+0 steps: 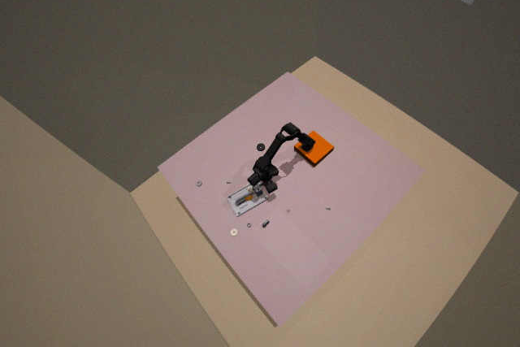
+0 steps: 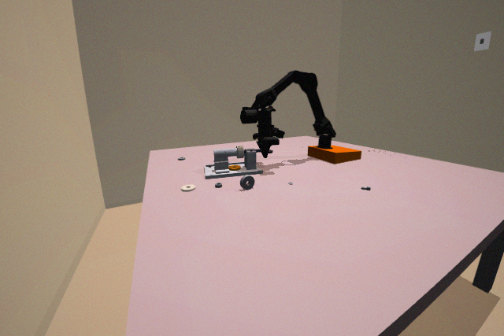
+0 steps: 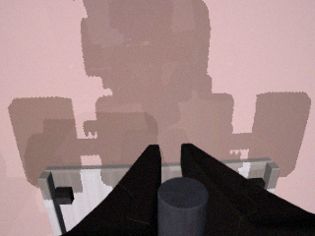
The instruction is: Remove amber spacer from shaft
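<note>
Pink table (image 2: 309, 242): the black parallel-jaw gripper (image 2: 265, 152), nearly closed, clamps the grey steel shaft (image 3: 181, 223); the flat amber spacer (image 2: 233, 167) lies on the fixture's baseplate (image 2: 211, 173), so push the shaft straight and level into the big grey housing block (image 2: 223, 159)

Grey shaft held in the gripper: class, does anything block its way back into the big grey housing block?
Nothing visible does. The amber ring spacer lies flat on the base plate, seemingly below the line from the grey shaft to the big grey housing block.
</note>
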Robot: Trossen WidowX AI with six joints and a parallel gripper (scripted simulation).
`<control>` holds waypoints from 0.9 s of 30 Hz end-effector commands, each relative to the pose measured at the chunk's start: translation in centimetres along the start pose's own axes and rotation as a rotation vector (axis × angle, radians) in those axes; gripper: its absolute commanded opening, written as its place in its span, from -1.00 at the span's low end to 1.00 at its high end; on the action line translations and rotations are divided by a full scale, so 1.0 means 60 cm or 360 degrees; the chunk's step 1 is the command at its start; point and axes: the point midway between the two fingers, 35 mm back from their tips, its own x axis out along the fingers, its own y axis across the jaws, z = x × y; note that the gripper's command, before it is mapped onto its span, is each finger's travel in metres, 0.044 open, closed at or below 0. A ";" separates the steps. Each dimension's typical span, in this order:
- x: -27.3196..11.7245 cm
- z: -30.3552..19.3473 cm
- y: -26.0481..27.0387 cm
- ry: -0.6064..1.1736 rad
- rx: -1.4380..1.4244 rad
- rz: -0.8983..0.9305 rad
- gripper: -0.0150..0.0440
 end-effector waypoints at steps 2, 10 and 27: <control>-0.001 -0.009 0.000 0.0019 0.0000 0.0004 -0.49; -0.001 -0.013 0.001 0.0019 0.0000 0.0004 -0.49; -0.002 -0.023 0.001 0.0020 0.0000 0.0004 -0.49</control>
